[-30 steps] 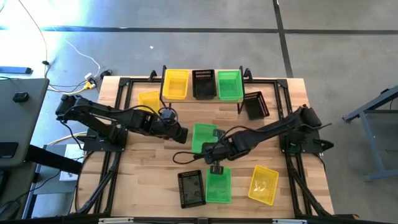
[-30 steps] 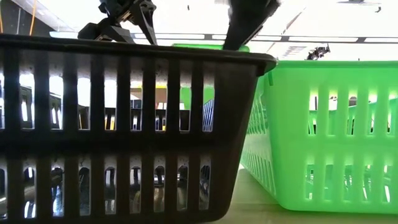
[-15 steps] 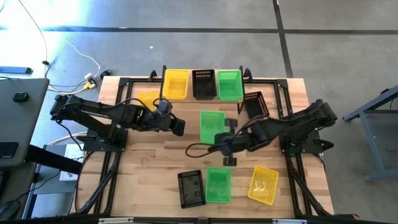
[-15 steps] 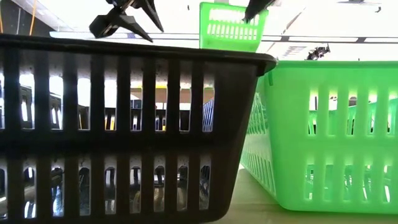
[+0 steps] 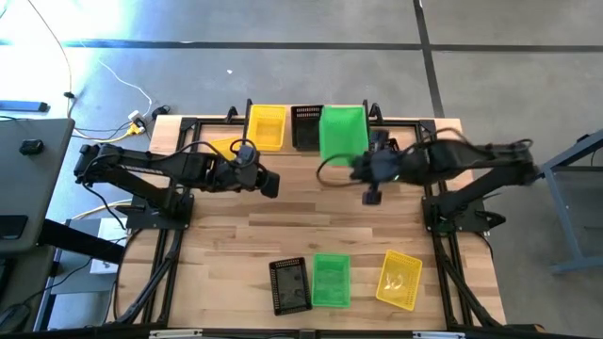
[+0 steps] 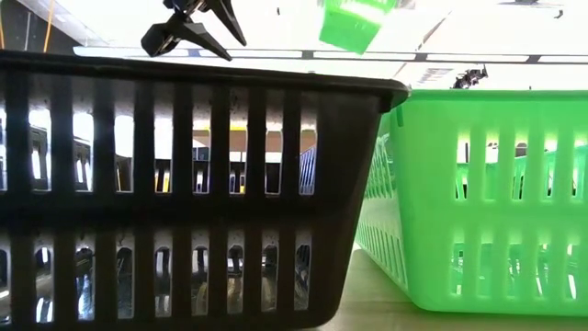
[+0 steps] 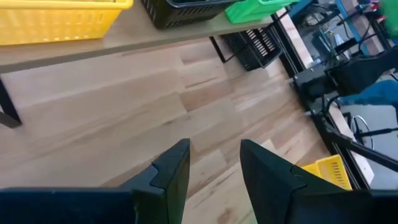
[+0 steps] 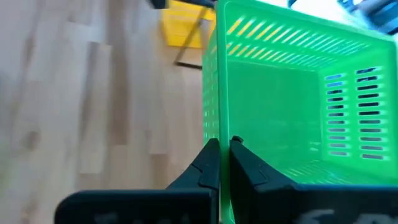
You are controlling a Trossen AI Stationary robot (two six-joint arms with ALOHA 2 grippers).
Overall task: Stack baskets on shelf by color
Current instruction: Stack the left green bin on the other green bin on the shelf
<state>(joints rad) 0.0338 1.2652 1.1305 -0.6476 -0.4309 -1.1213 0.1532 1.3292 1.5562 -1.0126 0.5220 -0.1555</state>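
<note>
The right gripper (image 8: 224,163) has its fingers pinched on the side wall of a green basket (image 5: 341,135), one finger on each side of the rim, and it holds that basket up in the air right over the right end of the shelf (image 5: 306,149). In the low view the basket (image 6: 355,22) hangs tilted, clear of everything. The left gripper (image 7: 214,165) has its fingers spread with nothing between them, hovering over bare table (image 5: 236,235) just in front of the shelf's left half. On the shelf, a yellow basket (image 5: 266,126) sits at the left end and a black basket (image 5: 306,126) in the middle; whatever's on the right end is hidden under the lifted one from above. Another yellow one (image 5: 224,149) lies just past the shelf's left end, partly behind the left arm. Well in front of the shelf, near the table's front edge, there's a row: black (image 5: 289,284), green (image 5: 331,280), yellow (image 5: 399,280). One more black basket (image 7: 252,46) lies past the shelf's right end.
</note>
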